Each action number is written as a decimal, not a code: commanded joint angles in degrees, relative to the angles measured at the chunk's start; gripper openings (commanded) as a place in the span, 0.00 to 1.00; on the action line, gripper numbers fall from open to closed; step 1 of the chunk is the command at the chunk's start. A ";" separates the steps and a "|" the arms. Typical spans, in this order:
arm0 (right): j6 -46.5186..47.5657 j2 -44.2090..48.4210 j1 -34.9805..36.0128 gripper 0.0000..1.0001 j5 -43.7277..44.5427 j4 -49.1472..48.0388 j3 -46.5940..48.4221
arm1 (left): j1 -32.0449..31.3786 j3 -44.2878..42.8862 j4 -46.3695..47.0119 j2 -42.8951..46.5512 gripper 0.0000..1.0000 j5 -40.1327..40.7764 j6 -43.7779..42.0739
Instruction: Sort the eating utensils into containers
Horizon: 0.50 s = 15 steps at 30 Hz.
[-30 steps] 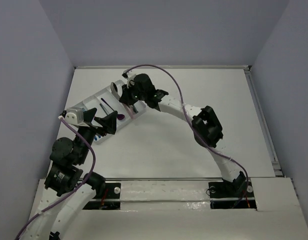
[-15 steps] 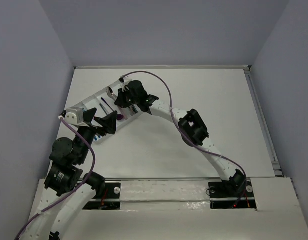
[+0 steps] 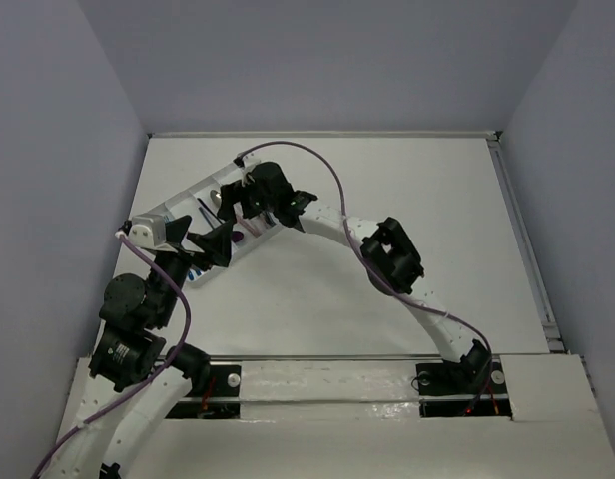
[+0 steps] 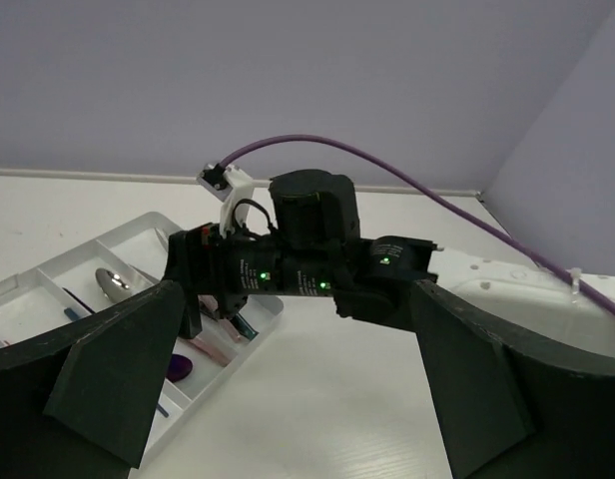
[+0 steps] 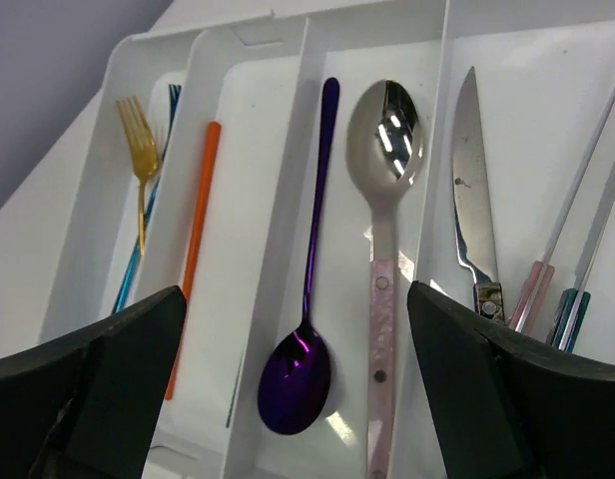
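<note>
Nearest the arm bases, the left hand (image 4: 295,299) is hanging over the table (image 3: 387,200) by the near end of the white tray (image 5: 83,210). Its fingers (image 4: 108,379) are standing spread wide and are gripping nothing.

Farther out, the right hand (image 5: 295,299) is hovering above the middle of the tray and pointing down into it. Its fingers (image 5: 98,389) are also standing wide apart, and no utensil is touching them.

Utensils are lying lengthwise in the tray's long compartments, as seen from the right wrist, left to right:
- Outermost compartment: a gold fork (image 5: 140,160) is lying on top of a blue utensil (image 5: 128,269); I cannot tell what kind the blue one is.
- Next compartment: an orange handle (image 5: 196,249) is lying there; its head is hidden by the finger. A blue utensil beside it is mostly hidden by the divider.
- Middle compartment: a purple spoon (image 5: 295,384) and a silver spoon (image 5: 384,130) are lying side by side and head to tail. The purple bowl is sitting beside the silver spoon's pink handle.
- Right compartment: a silver knife (image 5: 467,190) is lying just beside the divider. A pink-handled utensil (image 5: 535,284) and a teal-handled utensil (image 5: 572,309) are lying slanted beside it, with their heads out of frame.

Beyond the tray, the right arm's purple cable (image 3: 332,175) is arching over the table.
</note>
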State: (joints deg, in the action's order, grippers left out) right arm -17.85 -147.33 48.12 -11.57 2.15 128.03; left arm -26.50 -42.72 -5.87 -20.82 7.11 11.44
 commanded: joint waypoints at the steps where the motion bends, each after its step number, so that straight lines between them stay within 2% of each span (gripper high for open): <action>1: 2.38 14.92 0.66 1.00 1.73 -7.77 -7.14 | 1.01 -0.26 2.09 -0.89 0.99 1.41 0.16; 4: 2.99 22.85 0.66 1.00 3.31 -14.79 -17.33 | 1.01 -0.26 1.83 -0.72 0.99 2.90 0.25; 5: 3.17 28.79 0.66 1.00 4.01 -16.72 -25.03 | 1.01 -0.26 1.83 -0.54 0.99 3.43 0.25; 7: 4.74 35.06 0.66 1.00 6.73 -21.30 -33.06 | 1.01 -0.08 2.00 -0.19 0.99 4.65 0.25; 8: 5.53 38.31 0.66 1.00 7.78 -22.79 -41.54 | 1.01 0.00 2.00 -0.27 0.99 4.75 0.25; 9: 7.02 44.87 0.66 1.00 10.58 -25.33 -45.81 | 1.54 0.09 2.00 -0.36 0.99 5.27 0.33; 11: 8.44 51.49 0.66 1.00 14.01 -26.58 -53.81 | 1.54 0.09 2.00 -0.71 0.99 5.54 0.42; 12: 9.49 58.23 0.66 1.00 17.60 -26.59 -60.98 | 1.54 0.01 2.00 -1.15 0.99 5.37 0.34; 15: 9.58 68.80 0.66 1.00 22.89 -25.80 -71.22 | 1.54 0.00 2.09 -2.12 0.99 5.10 0.51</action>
State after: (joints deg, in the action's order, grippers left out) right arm -11.09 -87.26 48.47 1.43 -19.05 66.13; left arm -25.30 -42.72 -5.85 -21.37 11.51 11.46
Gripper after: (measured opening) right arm 0.995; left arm 0.988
